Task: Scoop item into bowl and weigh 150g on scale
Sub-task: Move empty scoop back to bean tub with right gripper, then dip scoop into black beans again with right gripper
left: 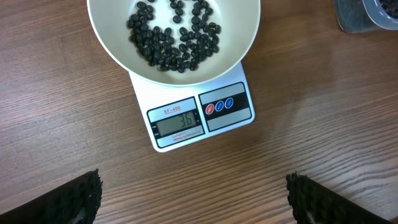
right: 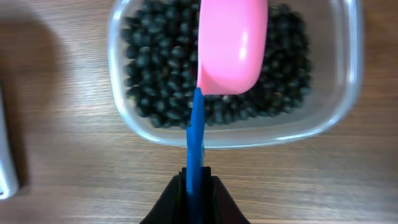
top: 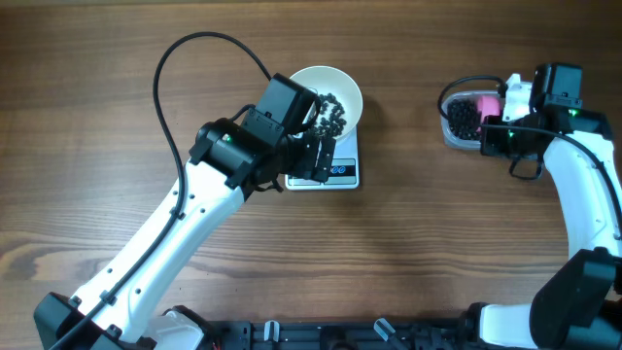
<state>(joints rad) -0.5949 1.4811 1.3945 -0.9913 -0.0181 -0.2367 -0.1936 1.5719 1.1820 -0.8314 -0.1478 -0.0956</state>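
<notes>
WEIGHING IN PROGRESS: The left end effector (left: 194, 202) hangs with its fingers (left: 74, 199) spread wide and empty above the wooden surface (left: 323, 124), just in front of the white scale (left: 233, 121), whose display (left: 179, 122) reads 36. On the scale sits the glossy white bowl (left: 239, 43), with a loose scatter of black beans (left: 177, 34) covering part of its floor — in the left wrist view the bowl overhangs the scale's sides. Well apart to the right, the right end effector (right: 196, 193) is clamped tight on the thin blue handle (right: 196, 137) of a pink scoop (right: 231, 43), whose cup is held over a clear plastic tub (right: 127, 124). A dark heap (right: 155, 68) of the same beans fills the tub — whether the scoop touches them cannot be told. From overhead, the tub stands beside the right arm (top: 588, 194), while the scale and bowl lie near the centre, partly under the left arm (top: 165, 233)
</notes>
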